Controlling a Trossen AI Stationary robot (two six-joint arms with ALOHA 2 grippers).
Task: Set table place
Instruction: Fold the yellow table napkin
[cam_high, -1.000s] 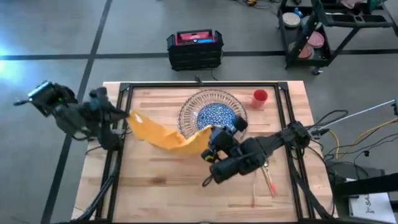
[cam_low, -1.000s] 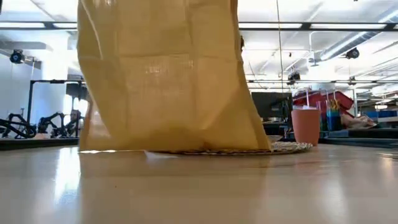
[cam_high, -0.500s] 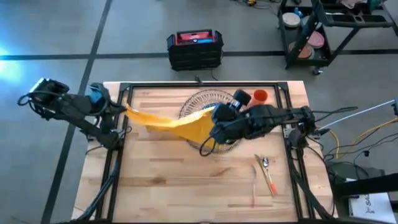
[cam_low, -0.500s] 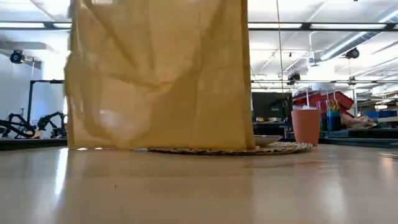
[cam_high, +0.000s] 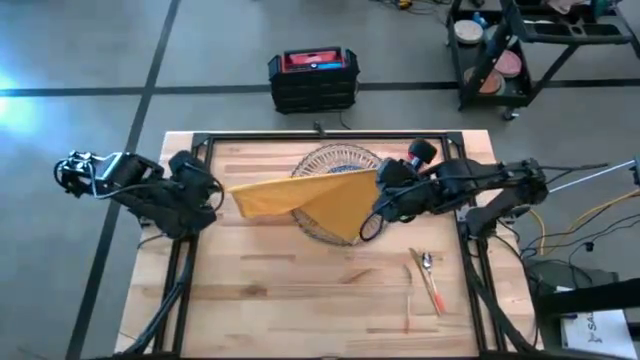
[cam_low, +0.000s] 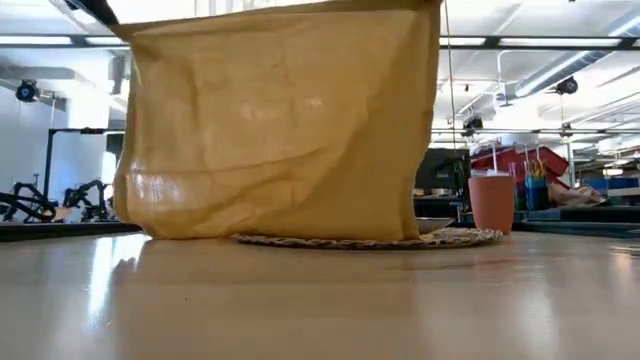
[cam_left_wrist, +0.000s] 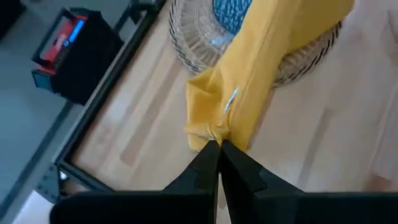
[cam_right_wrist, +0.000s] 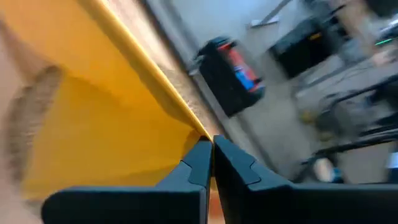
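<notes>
1. Table (cam_high: 260, 290): light wooden top with a black frame, seen from above in the high view.
2. Yellow napkin (cam_high: 310, 197): held off the table, stretched between the two grippers and hanging as a sheet over the plate and placemat near the far edge; in the low view its lower edge (cam_low: 270, 232) hangs at the placemat's rim.
3. Left gripper (cam_left_wrist: 217, 146): at the napkin's end toward the left edge, fingers clenched on a bunched corner of the cloth.
4. Right gripper (cam_right_wrist: 210, 142): at the napkin's other end, above the placemat's right side, fingers pinched together on the cloth's upper edge.
5. Woven placemat: lies flat near the middle of the far edge, largely covered by the napkin.
6. Blue-patterned plate (cam_left_wrist: 231, 14): rests on the placemat, partly hidden by the cloth.
7. Red-orange cup (cam_low: 491, 203): upright, just beside the placemat toward the far right corner.
8. Orange-handled cutlery (cam_high: 431, 282): lies on the table near the right edge, well apart from the plate and placemat.
</notes>
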